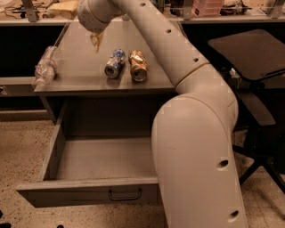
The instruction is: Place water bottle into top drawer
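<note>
The gripper [95,41] hovers above the bench [84,76], open. The water bottle [46,67] lies at the left edge, so a nudge could roll it off, missing the open top drawer [67,190].

Cream, smooth tubular arm [196,147], small dark holes, thin joint seams; yellowish pincer [95,40] over table [80,71] rear.

— Where does the arm [151,40] sit?
— It rises thick and cream-coloured from the lower right and bends at the elbow [202,87] right of centre. From there it runs slimmer, up and leftward, to the wrist [93,13] at the top left.
— And the gripper?
— The gripper [96,41] hangs just under the wrist, tilted toward the left rear, at the upper left of the view. Only a pale yellow part of it shows below the wrist.
</note>
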Robot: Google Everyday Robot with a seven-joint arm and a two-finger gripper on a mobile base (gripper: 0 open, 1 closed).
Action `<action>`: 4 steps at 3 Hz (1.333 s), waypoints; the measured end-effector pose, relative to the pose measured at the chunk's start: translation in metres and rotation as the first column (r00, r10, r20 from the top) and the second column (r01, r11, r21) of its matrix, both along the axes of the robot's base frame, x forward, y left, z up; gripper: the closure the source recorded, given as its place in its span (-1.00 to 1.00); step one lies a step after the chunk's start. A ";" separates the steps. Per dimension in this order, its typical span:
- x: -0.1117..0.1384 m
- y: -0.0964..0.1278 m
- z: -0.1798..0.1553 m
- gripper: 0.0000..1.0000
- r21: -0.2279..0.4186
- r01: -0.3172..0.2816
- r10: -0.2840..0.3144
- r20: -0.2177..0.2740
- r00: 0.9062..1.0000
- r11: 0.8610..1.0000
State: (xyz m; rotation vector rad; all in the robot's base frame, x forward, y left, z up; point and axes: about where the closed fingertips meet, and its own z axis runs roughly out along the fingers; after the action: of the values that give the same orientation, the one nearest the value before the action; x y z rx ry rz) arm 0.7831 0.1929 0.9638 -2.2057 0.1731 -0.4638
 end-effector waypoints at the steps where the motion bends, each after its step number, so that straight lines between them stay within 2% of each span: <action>1: 0.017 0.040 -0.002 -0.71 0.095 -0.028 0.028 0.002 1.000 0.995; 2: 0.026 0.073 -0.017 -0.25 0.137 -0.060 0.064 -0.027 0.998 0.989; 3: 0.032 0.085 -0.038 0.04 0.129 -0.051 0.061 -0.074 0.995 0.990; 4: 0.036 0.083 -0.052 -0.26 0.102 -0.028 0.039 -0.110 0.993 0.994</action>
State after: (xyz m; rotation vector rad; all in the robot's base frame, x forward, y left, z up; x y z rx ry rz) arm 0.8193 0.2756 0.9121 -2.1336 0.2143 -0.3071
